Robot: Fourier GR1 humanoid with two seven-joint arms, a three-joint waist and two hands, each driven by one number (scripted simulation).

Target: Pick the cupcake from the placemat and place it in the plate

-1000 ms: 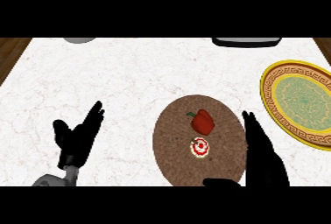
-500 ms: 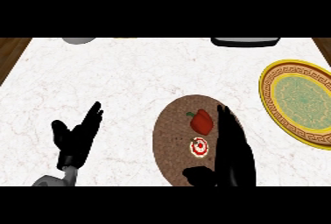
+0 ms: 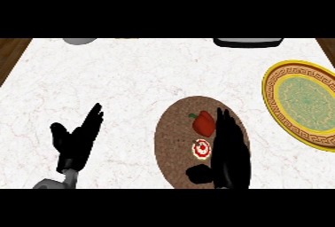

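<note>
Head view: right hand [image 3: 230, 150] had slid left onto the placemat [image 3: 173, 133], fingers straight, just beside the cupcake [image 3: 202, 149]. We judged grasping came next.

You are looking steeply down on a white marble counter [image 3: 131, 80] with faint reddish veins running through it. Past its left edge you see a wedge of dark brown wood [image 3: 12, 53], and a narrower one past the right corner; whether it is floor you cannot tell. At the far edge, a grey rounded object [image 3: 79, 41] and a black object [image 3: 248, 42] are cut off. Light falls evenly across the stone.
</note>
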